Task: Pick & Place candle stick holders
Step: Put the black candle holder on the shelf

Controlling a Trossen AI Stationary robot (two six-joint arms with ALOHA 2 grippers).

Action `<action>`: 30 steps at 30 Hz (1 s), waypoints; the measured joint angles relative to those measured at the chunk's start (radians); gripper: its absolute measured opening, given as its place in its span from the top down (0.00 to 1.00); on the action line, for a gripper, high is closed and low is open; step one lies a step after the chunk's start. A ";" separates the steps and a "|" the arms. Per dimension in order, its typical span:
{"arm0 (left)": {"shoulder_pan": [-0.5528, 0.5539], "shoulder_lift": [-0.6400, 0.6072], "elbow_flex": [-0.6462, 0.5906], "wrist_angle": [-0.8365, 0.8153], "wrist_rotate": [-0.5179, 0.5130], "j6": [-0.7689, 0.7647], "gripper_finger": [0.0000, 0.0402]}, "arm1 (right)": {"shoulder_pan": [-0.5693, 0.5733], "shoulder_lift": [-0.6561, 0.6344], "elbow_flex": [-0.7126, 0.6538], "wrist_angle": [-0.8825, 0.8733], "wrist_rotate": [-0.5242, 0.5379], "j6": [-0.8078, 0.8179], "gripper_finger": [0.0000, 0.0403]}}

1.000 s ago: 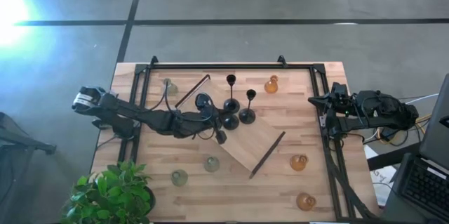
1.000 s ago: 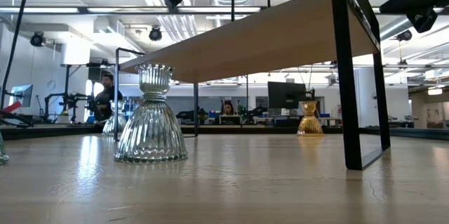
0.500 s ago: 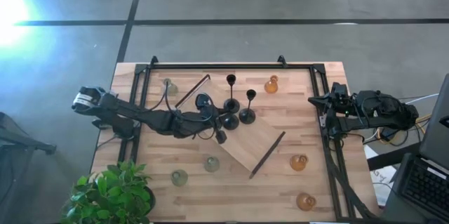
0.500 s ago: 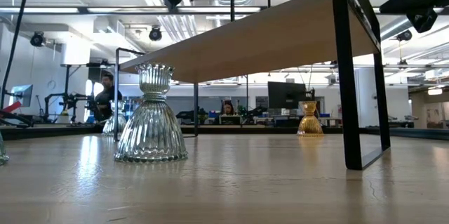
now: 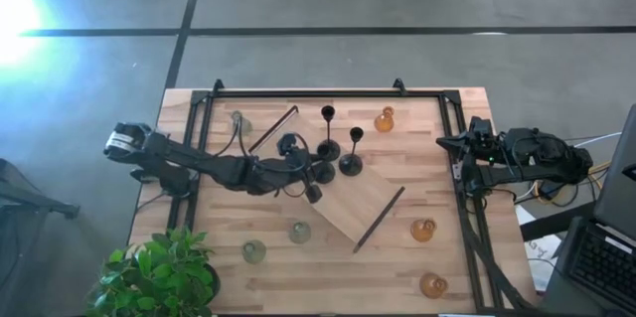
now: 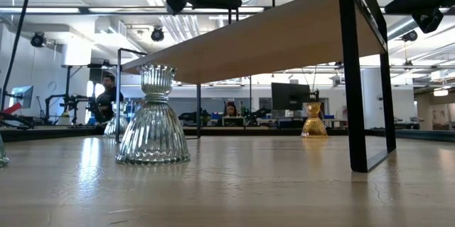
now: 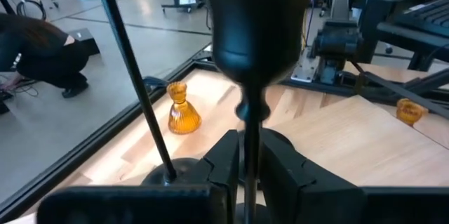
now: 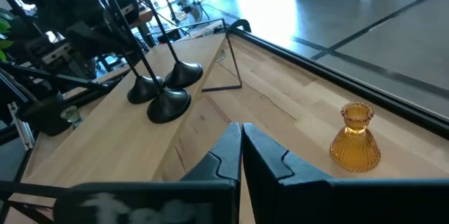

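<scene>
Left wrist view shows the left gripper (image 7: 251,168) with its fingers a narrow gap apart around the thin stem of a black candle holder (image 7: 258,27); whether the pads still press the stem cannot be told. From above, that gripper (image 5: 306,173) sits over the wooden board (image 5: 368,203), near the board's middle, with two more black holders (image 5: 350,163) standing just beside it on the board. An amber glass holder (image 5: 384,119) stands on the table beyond the board, two others (image 5: 423,230) toward the right arm's side, and pale green glass holders (image 5: 299,232) sit on the near side. The right gripper (image 8: 240,150) waits with fingers closed together and empty, well apart from the board.
</scene>
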 joint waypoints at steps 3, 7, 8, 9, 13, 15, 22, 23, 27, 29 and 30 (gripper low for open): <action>0.000 0.000 0.000 0.004 0.005 0.000 0.86 | 0.000 0.000 0.000 0.000 0.000 0.000 0.98; 0.000 0.000 0.000 0.020 0.012 0.013 0.86 | 0.000 0.000 0.000 0.000 0.000 0.000 0.98; 0.000 -0.001 0.000 0.027 0.012 0.020 0.86 | 0.000 0.000 0.000 0.000 0.000 0.000 0.98; 0.000 -0.001 0.001 0.034 0.012 0.026 0.86 | 0.000 0.000 0.000 0.000 0.000 0.000 0.98; 0.000 -0.001 -0.002 0.062 0.013 0.046 0.86 | 0.000 0.000 0.000 0.000 0.000 0.000 0.98; 0.001 -0.002 -0.011 0.076 0.012 0.047 0.86 | 0.000 0.000 0.000 0.000 0.000 0.000 0.98; 0.001 0.031 -0.011 0.112 0.014 0.046 0.90 | 0.000 0.000 0.000 0.000 0.000 0.000 0.98; 0.001 0.037 -0.011 0.125 0.014 0.046 0.92 | 0.000 0.000 0.000 0.000 0.000 0.000 0.98; 0.001 0.049 -0.011 0.153 0.014 0.045 0.97 | 0.000 0.000 0.000 0.000 0.000 0.000 0.98; 0.001 0.052 -0.011 0.159 0.014 0.049 0.97 | 0.000 0.000 0.000 0.000 0.000 0.000 0.98; 0.001 0.052 -0.011 0.159 0.015 0.053 0.97 | 0.000 0.000 0.000 0.000 0.000 0.000 0.98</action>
